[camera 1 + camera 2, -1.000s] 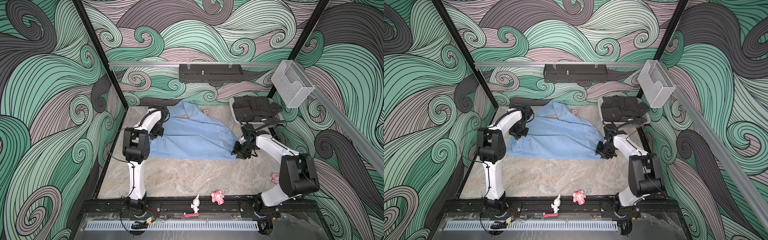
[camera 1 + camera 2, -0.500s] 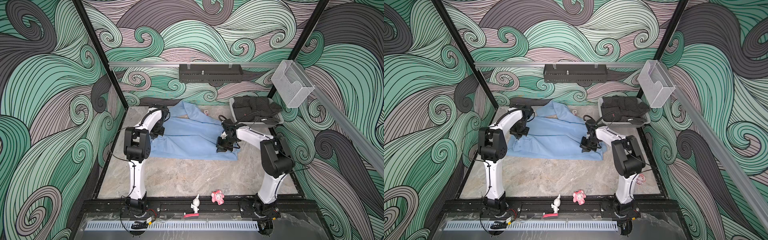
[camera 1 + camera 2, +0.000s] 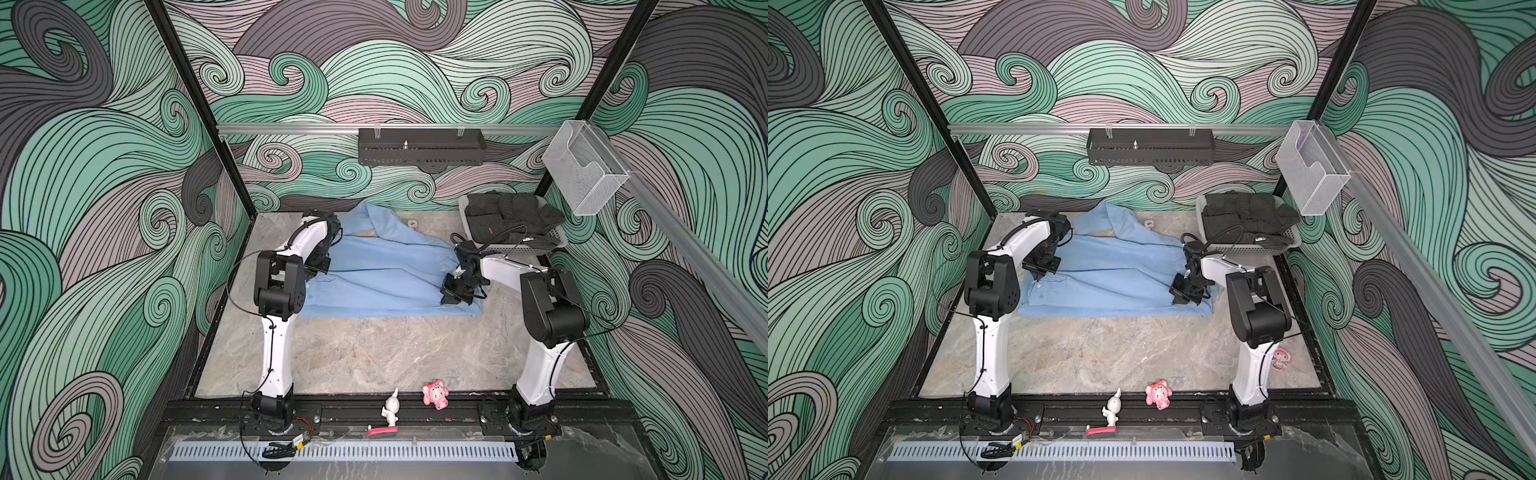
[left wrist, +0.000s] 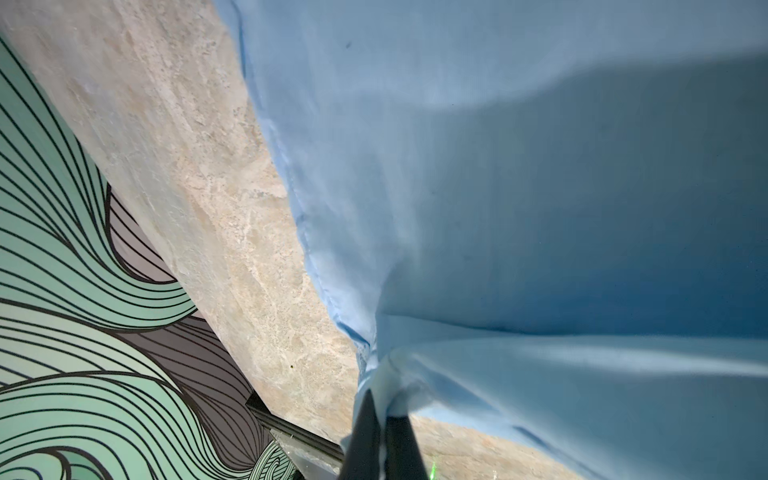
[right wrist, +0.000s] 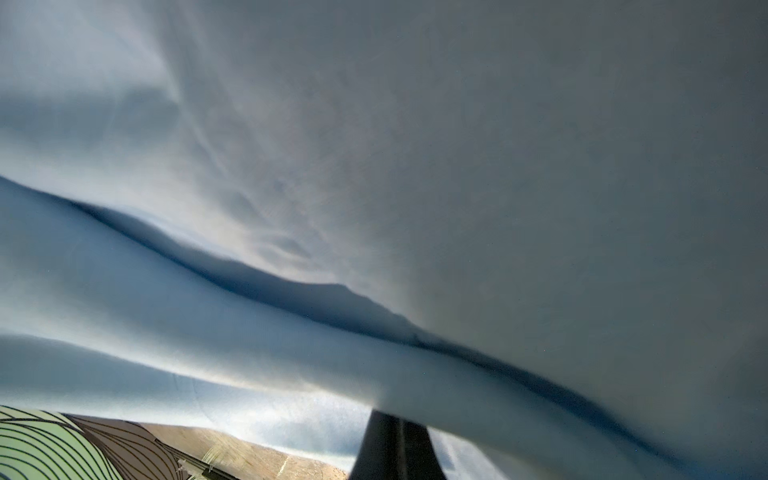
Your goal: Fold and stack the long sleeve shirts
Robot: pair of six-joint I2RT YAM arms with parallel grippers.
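Both top views look steeply down from high above the cell's front edge toward the back wall, sharing the whole table (image 3: 374, 353) and both arms. The left wrist view sits very close over the light-blue shirt (image 4: 540, 208), looking past the left gripper (image 4: 380, 415); the right wrist view, even nearer, looks past the right gripper (image 5: 399, 428) at cloth.

Thin matt blue cloth shirt (image 3: 386, 270) on marbled stone-look table (image 3: 374, 357).

Even light is filling both top views; the shirt (image 5: 374, 166) is looking blurred and shadowed in the right wrist view.
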